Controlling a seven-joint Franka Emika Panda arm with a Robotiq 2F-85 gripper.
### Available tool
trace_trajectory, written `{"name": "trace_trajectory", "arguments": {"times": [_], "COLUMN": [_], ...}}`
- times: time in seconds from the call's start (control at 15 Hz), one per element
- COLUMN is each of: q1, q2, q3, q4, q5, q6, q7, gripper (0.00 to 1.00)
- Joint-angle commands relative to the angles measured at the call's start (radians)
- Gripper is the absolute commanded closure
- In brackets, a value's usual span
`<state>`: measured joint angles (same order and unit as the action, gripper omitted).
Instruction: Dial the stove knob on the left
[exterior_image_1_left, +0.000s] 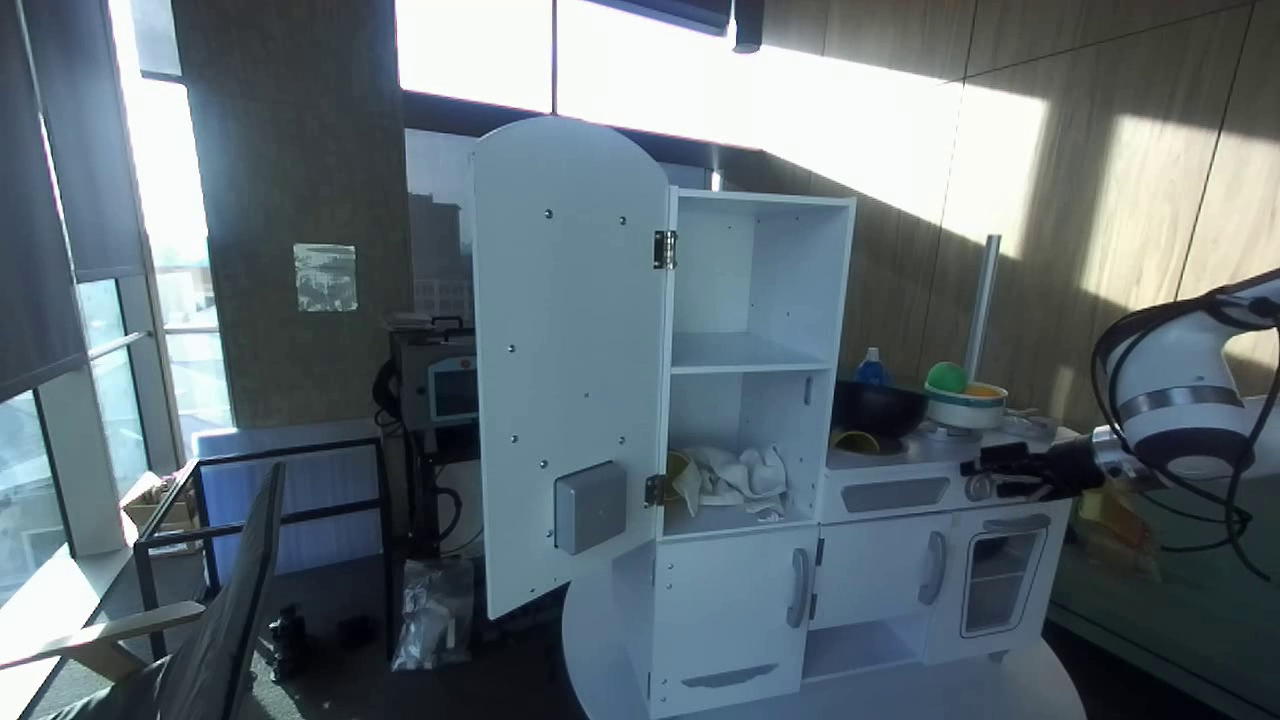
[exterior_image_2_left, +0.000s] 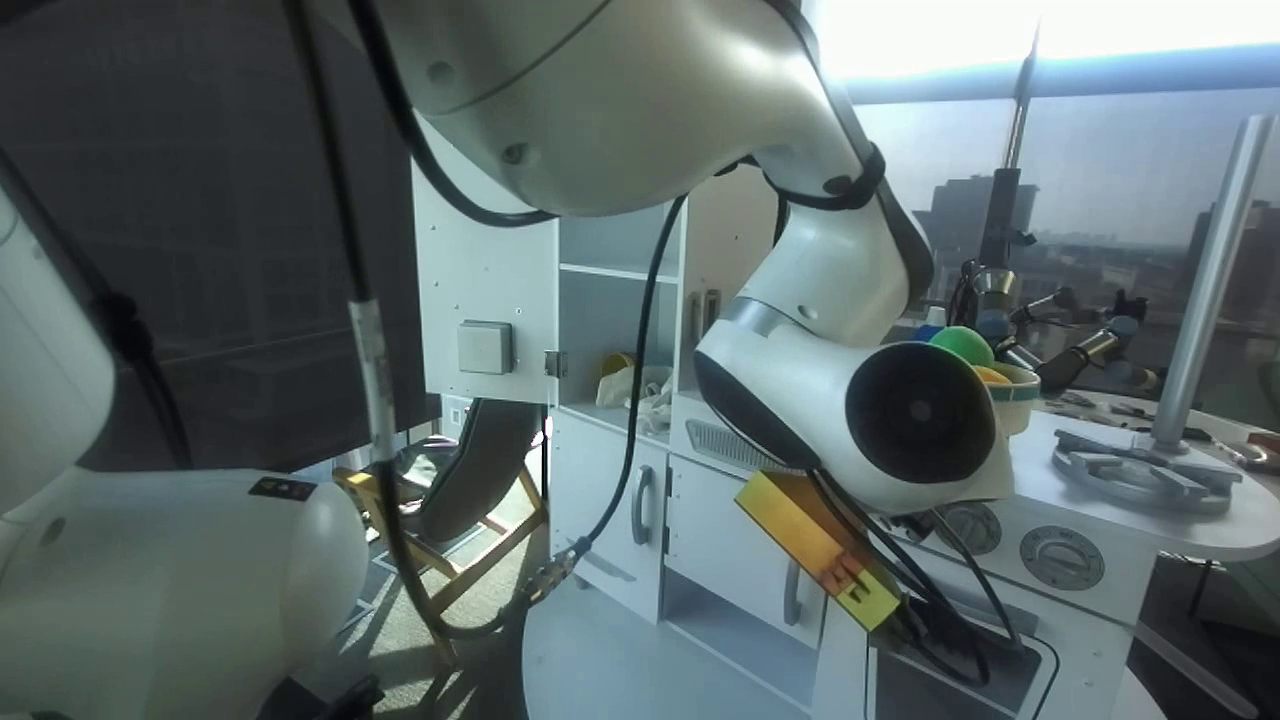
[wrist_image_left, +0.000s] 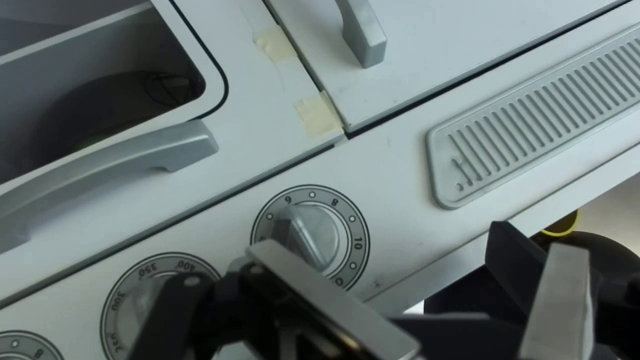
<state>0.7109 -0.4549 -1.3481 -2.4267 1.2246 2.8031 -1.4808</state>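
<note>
The stove's white front panel (wrist_image_left: 400, 200) fills the wrist view, its dial lettering appearing upside down. The knob nearest the vent (wrist_image_left: 320, 237) is round, grey, with a raised bar and a numbered ring; it also shows in an exterior view (exterior_image_1_left: 980, 487). My gripper (wrist_image_left: 390, 240) is open and empty. One fingertip overlaps the side of this knob; I cannot tell whether they touch. The other finger is apart from it, past the panel's edge. The gripper also shows at the panel in an exterior view (exterior_image_1_left: 983, 478). Elsewhere the arm hides the fingers.
A temperature knob (wrist_image_left: 160, 300) sits beside it, partly behind a finger. A slotted vent (wrist_image_left: 535, 120) and oven handle (wrist_image_left: 110, 160) are near. A black bowl (exterior_image_1_left: 880, 408) and white bowl (exterior_image_1_left: 965, 412) stand on the counter. The tall cupboard's arched door (exterior_image_1_left: 575, 340) hangs open.
</note>
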Motion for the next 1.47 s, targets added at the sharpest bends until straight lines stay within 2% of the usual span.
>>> {"name": "trace_trajectory", "arguments": {"times": [0.0, 0.27, 0.53, 0.6, 0.67, 1.13, 1.2, 1.27, 1.4], "q1": [0.111, 0.205, 0.213, 0.212, 0.211, 0.174, 0.170, 0.164, 0.151], "q2": [-0.067, -0.098, -0.107, -0.108, -0.100, -0.069, -0.060, -0.050, -0.028], "q3": [-0.059, -0.124, -0.144, -0.150, -0.156, -0.150, -0.149, -0.148, -0.146], "q4": [0.053, 0.101, 0.101, 0.103, 0.102, 0.105, 0.105, 0.104, 0.098], "q5": [0.125, 0.249, 0.322, 0.341, 0.355, 0.552, 0.589, 0.627, 0.700], "q6": [0.126, 0.214, 0.208, 0.207, 0.204, 0.169, 0.158, 0.149, 0.123], "q7": [-0.184, -0.371, -0.492, -0.525, -0.546, -0.800, -0.837, -0.875, -0.963], "gripper": [0.00, 0.00, 0.00, 0.11, 0.25, 0.79, 0.81, 0.77, 0.77]}}
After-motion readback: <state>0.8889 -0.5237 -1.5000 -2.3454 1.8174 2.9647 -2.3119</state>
